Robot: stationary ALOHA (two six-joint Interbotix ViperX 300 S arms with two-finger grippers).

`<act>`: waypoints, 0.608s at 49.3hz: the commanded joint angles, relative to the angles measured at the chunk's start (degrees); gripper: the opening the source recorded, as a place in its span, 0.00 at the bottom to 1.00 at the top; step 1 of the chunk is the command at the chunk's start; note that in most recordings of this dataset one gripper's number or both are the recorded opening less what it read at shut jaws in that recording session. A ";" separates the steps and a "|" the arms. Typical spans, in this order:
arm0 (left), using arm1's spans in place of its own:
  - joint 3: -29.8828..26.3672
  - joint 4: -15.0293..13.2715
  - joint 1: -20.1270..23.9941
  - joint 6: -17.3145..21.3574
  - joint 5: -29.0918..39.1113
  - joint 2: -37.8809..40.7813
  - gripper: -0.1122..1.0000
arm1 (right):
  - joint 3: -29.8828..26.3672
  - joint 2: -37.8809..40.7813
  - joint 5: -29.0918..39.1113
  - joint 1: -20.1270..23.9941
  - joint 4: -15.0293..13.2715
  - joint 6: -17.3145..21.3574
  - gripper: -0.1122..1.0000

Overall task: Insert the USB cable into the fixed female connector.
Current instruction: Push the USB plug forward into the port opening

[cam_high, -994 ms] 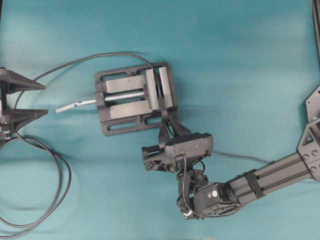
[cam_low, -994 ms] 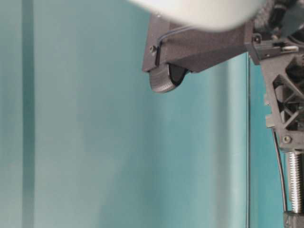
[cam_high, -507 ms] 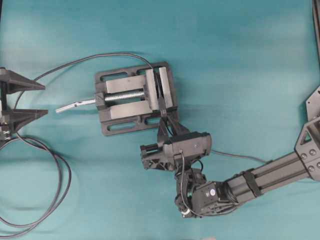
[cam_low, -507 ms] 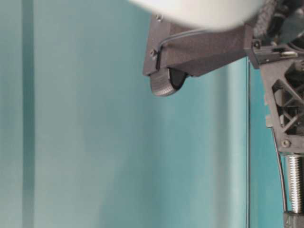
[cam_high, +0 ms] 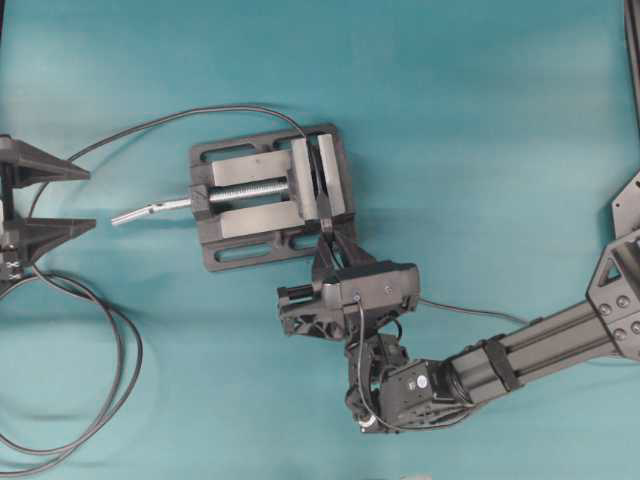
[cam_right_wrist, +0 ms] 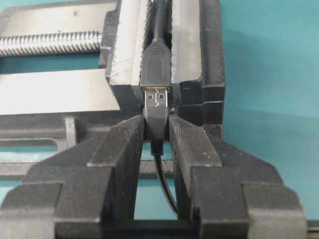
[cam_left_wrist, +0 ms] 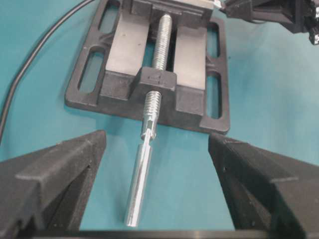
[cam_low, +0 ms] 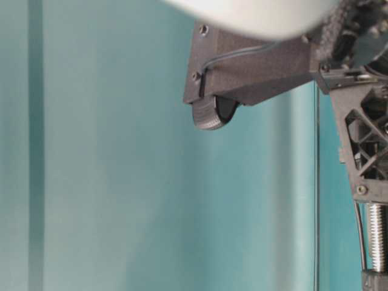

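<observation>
In the right wrist view my right gripper is shut on the black body of the USB cable's plug. The plug's metal tip meets the mouth of the fixed female connector, which is clamped between the vise jaws. Most of the metal tip still shows. The thin USB cable trails right from the right gripper in the overhead view. My left gripper rests at the far left, open and with nothing between its fingers.
The grey vise lies mid-table, its silver screw handle pointing at the left gripper. The long black cable loops at the lower left and runs over the vise's top. The table-level view shows only my right wrist up close.
The right wrist and forearm have shifted slightly left, while the fingertips stay with the plug at the vise mouth. The left arm has not moved.
</observation>
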 commanded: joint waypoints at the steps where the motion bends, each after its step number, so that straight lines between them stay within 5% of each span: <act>1: -0.70 0.18 0.09 -0.44 -0.35 0.35 0.99 | -0.97 -1.14 -0.26 -1.23 -0.53 -0.18 0.28; 30: -0.70 0.18 0.09 -0.44 -0.35 0.35 0.99 | -1.32 -1.14 -1.23 -1.85 -1.32 -0.70 0.28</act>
